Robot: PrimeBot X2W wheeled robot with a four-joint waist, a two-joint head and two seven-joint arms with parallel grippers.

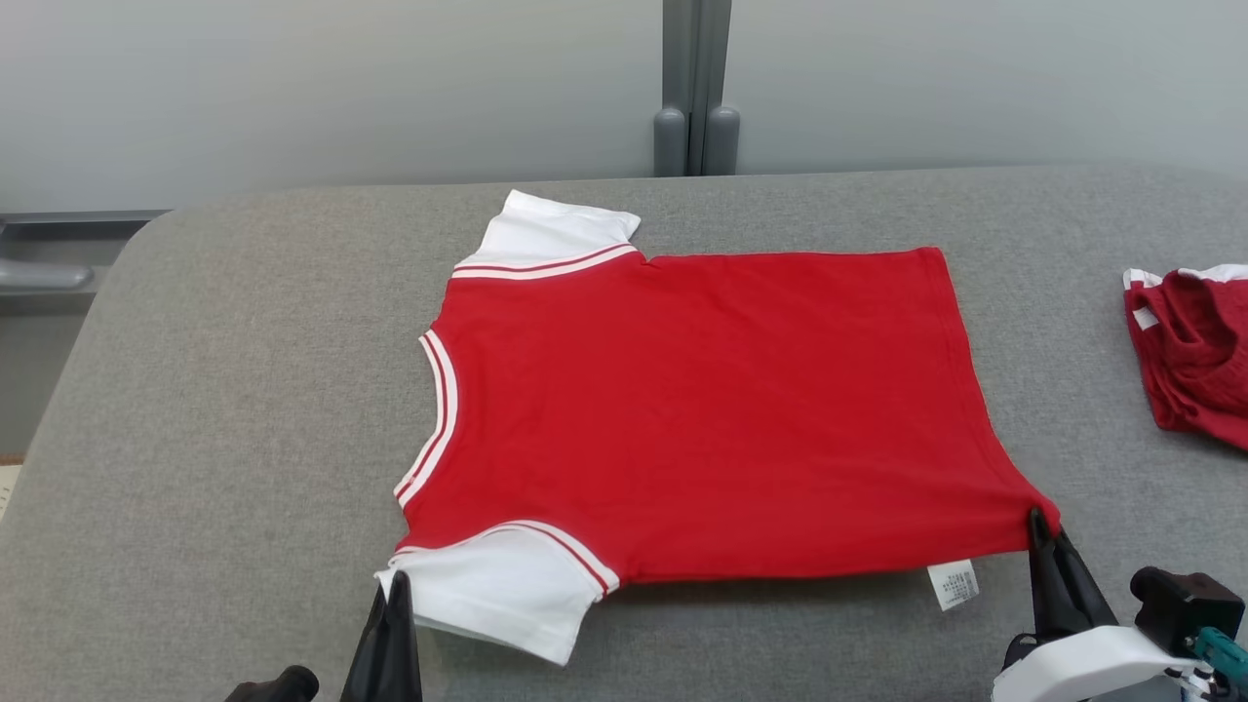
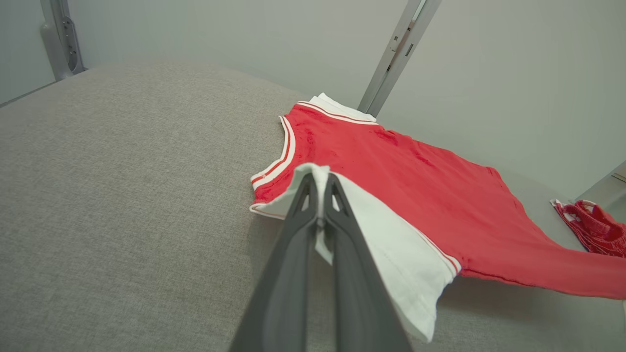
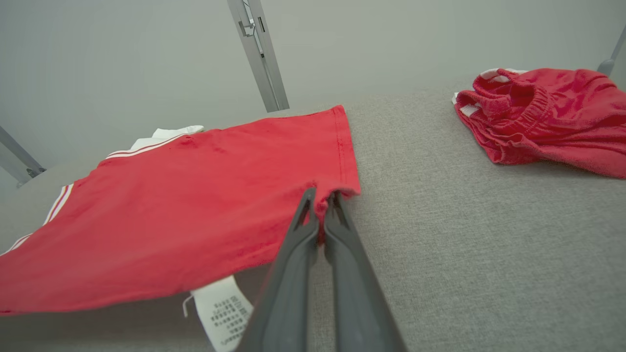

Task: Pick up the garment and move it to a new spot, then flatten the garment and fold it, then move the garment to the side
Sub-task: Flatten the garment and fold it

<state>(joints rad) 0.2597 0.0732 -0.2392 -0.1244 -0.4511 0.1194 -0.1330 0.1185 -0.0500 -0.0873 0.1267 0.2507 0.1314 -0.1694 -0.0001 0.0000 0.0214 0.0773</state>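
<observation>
Left gripper (image 1: 397, 583) jaws tight on garment (image 1: 702, 409) sleeve; right gripper (image 1: 1039, 519) jaws tight on hem.

You've got a grey fabric-covered tabletop (image 1: 244, 390) carrying two things: the red shirt (image 1: 702, 409) with white sleeves, spread out across its middle, and a crumpled red garment (image 1: 1194, 356) well apart, at the right edge.

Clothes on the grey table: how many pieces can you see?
2. A red shirt with white sleeves lies spread out in the middle; a crumpled red piece sits at the far right, partly cut off by the picture's edge.
</observation>
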